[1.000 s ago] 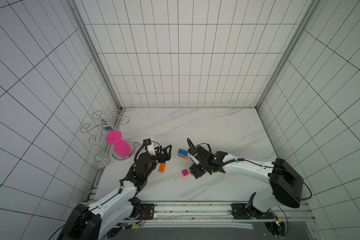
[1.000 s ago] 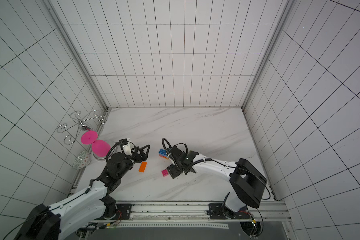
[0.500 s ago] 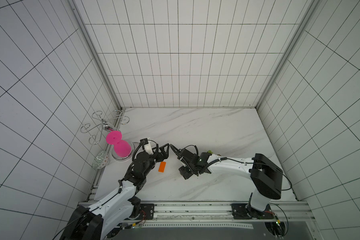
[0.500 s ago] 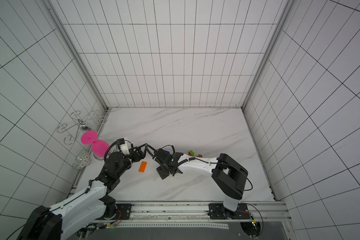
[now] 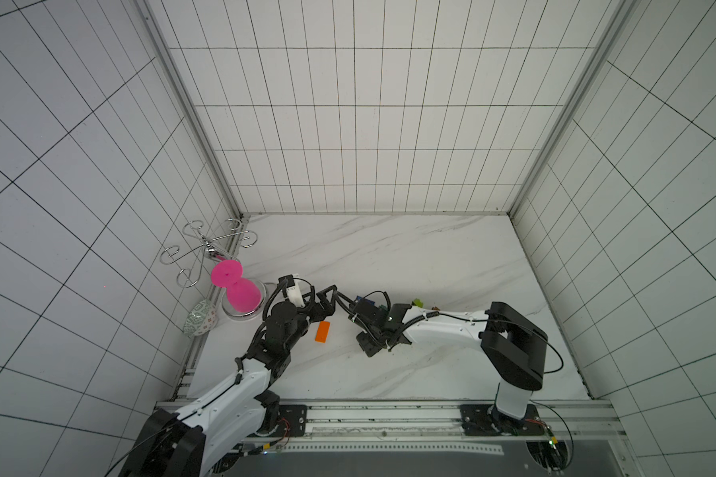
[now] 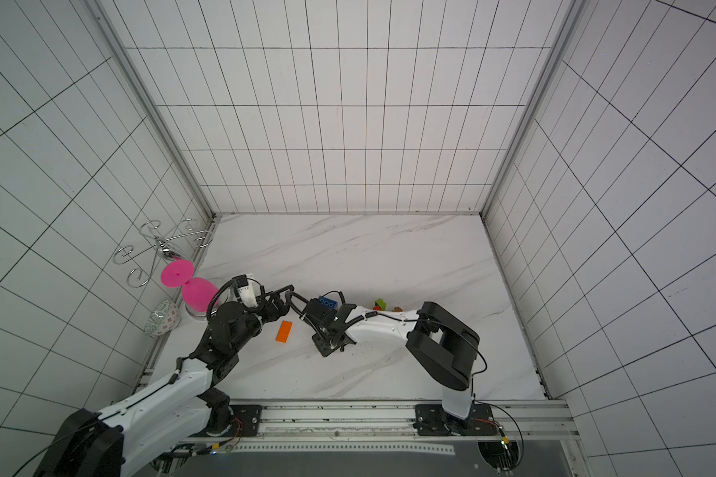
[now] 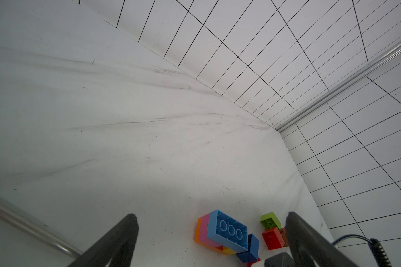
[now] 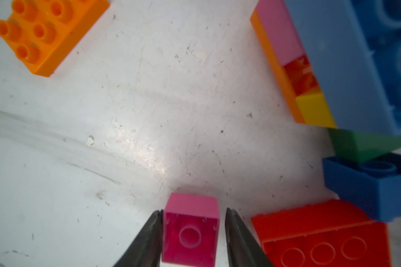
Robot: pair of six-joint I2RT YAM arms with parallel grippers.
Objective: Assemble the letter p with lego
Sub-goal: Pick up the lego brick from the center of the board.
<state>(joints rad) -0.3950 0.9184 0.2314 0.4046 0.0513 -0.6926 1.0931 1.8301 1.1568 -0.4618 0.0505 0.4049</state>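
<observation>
Step in hand: pick of the pink brick [image 8: 190, 231]. The right gripper [image 8: 193, 210] is down at the table [image 8: 125, 138], jaws either side of the brick. One finger looks in contact, but a sliver of table shows by the other, so it is not clamped. The brick's hollow side faces the wrist camera. It lies on the table just beside the red brick [image 8: 322, 238], well apart from the orange brick [image 8: 49, 34]. In both top views the right arm hides it.

The left gripper [image 7: 211, 215] has its jaws wide with nothing between them, close to the stack [image 7: 225, 231].

Next move, as I judge it: squeeze squarely on the two flat sides and lift straight up, clear of the red brick. Then orient the hollow side to seat on studs.

Count:
- stack: 1, a light blue brick [image 8: 357, 69] on pink, orange and yellow layers; the piece count inside is unclear
- loose bricks, 1 each: orange, pink, red, dark blue brick [image 8: 368, 185], dark green brick [image 8: 366, 145]
- further off, 1 each: lime brick [image 7: 270, 220], small red brick [image 7: 273, 240]
- a brown bit beside the small red one is possibly another brick, too small to tell
</observation>
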